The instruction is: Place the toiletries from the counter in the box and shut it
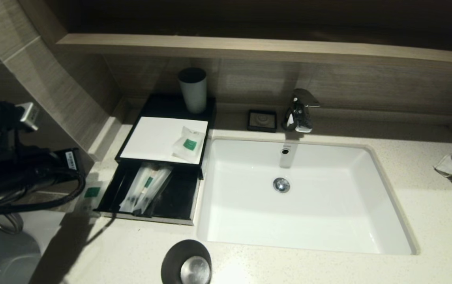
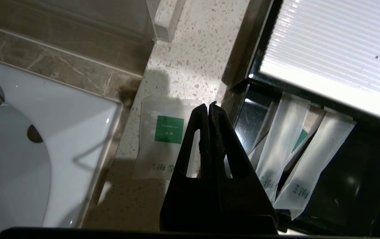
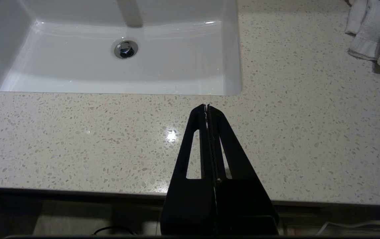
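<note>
Several sachets show in the head view: a few long sachets [image 1: 145,189] lie side by side in the open drawer [image 1: 178,203] of the black box [image 1: 158,134] at centre left, one squarish sachet [image 1: 189,144] rests on the box's white top panel, and another small sachet [image 1: 90,193] lies on the cream speckled counter [image 1: 328,268] just left of the drawer, at lower left. In the left wrist view the left gripper [image 2: 208,105] hangs over that sachet's edge, beside the drawer, fingers pressed together and holding nothing. In the right wrist view the right gripper [image 3: 207,107] is likewise clenched and empty over the counter below the white sink [image 3: 233,59]
</note>
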You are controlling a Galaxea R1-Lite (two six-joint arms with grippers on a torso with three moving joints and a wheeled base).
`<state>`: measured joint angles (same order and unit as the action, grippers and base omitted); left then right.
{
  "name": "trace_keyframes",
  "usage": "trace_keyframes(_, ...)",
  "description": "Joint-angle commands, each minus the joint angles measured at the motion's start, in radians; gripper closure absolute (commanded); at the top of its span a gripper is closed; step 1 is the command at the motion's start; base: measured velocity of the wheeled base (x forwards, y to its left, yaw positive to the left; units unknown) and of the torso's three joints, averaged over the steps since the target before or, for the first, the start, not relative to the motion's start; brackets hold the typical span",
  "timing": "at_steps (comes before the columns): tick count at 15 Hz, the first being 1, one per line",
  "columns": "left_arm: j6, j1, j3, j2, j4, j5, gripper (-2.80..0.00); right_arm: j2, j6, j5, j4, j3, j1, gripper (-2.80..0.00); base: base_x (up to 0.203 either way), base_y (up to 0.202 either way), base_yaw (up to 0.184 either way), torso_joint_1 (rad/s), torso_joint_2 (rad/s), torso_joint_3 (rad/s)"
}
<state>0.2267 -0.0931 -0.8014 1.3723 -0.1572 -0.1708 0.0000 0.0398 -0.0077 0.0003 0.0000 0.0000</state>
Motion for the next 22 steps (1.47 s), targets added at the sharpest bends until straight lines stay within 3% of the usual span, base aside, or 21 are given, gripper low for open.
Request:
trace_keyframes(1,-0.026,0.071,0.030,-0.002,-0.001,0.074,0.00,0.002,0.000,0.000,0.000,0.000,0.000,0.00,0.000,0.000,0.000,0.000,0.00,0.000)
trace_keyframes(4,-0.073,0.140,0.054,0.003,-0.001,0.177,0.00,0.002,0.000,0.000,0.000,0.000,0.000,0.00,0.000,0.000,0.000,0.000,0.00,0.000)
trace_keyframes(13,-0.162,0.169,0.125,0.048,-0.006,0.275,0.00,0.001,0.000,0.000,0.000,0.000,0.000,0.00,0.000,0.000,0.000,0.000,0.00,0.000)
trace_keyframes(16,-0.193,0.168,0.129,0.068,-0.004,0.287,0.00,0.002,0.000,0.000,0.000,0.000,0.000,0.00,0.000,0.000,0.000,0.000,0.00,0.000)
trace_keyframes(22,-0.195,0.180,0.133,0.094,-0.007,0.286,0.00,0.002,0.000,0.000,0.000,0.000,0.000,0.00,0.000,0.000,0.000,0.000,0.00,0.000)
